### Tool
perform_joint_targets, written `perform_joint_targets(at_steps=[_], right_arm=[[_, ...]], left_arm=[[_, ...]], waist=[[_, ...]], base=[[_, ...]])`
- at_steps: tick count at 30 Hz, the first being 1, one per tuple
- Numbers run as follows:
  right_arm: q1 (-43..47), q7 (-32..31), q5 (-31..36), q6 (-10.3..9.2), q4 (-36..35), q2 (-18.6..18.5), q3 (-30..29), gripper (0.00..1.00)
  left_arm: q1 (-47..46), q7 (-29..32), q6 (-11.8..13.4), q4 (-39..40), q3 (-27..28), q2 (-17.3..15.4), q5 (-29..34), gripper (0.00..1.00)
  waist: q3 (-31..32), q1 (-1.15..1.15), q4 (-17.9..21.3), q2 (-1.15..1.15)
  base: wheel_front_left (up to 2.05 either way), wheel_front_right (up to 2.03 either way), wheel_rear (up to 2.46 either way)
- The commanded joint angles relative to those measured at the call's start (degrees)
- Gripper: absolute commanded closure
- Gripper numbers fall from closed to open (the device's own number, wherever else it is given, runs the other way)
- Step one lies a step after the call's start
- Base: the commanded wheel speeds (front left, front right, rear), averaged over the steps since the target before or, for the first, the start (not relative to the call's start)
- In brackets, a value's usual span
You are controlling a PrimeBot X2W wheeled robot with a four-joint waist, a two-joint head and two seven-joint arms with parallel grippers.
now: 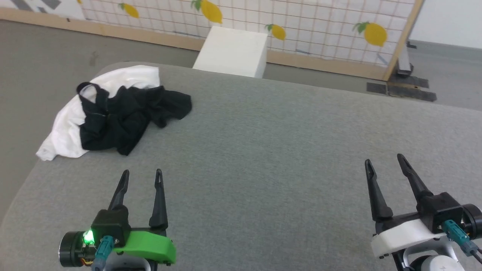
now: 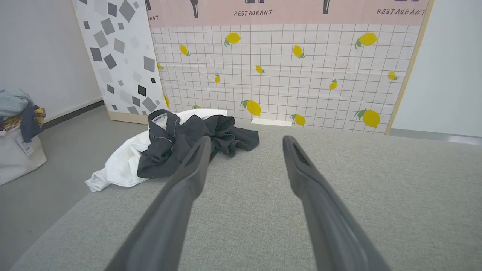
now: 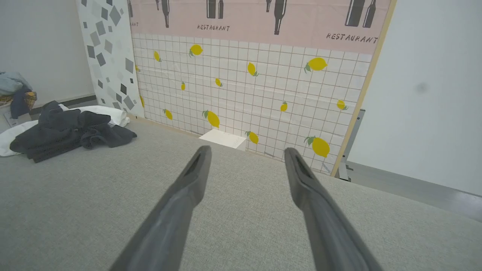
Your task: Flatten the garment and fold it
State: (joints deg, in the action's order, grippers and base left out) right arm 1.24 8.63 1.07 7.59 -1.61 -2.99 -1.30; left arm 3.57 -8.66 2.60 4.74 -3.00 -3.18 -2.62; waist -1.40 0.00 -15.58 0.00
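Garment (image 1: 113, 113): crumpled black-and-white heap

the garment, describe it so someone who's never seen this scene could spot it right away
A broad grey fabric table stands before a lemon-print tiled screen. At its far left corner, ahead of the left end effector, lies the garment in a crumpled heap. Unlike the plain, hard-edged white box beyond the table, it is soft cloth, white underneath with black bunched on top.

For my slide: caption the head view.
Crumpled shirt far left on grey table; left gripper and right gripper open, empty.
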Motion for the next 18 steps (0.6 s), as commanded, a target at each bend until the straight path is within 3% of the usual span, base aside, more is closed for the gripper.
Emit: perform_joint_targets(at_steps=[1, 18], right_arm=[[-0.1, 0.6, 0.4, -0.06, 0.2, 0.1, 0.3, 0.00], [0.5, 2.7, -0.2, -0.07, 1.4, 0.1, 2.5, 0.00]], left_arm=[[0.9, -0.6, 0.2, 0.4, -0.1, 0.2, -0.5, 0.00], [4.0, -2.6, -0.6, 1.5, 0.9, 0.2, 0.1, 0.00]], waist=[[0.6, 0.00, -1.6, 0.00], [2.2, 0.00, -8.2, 0.00]], base=[[0.00, 0.00, 0.00], [0.00, 0.00, 0.00]])
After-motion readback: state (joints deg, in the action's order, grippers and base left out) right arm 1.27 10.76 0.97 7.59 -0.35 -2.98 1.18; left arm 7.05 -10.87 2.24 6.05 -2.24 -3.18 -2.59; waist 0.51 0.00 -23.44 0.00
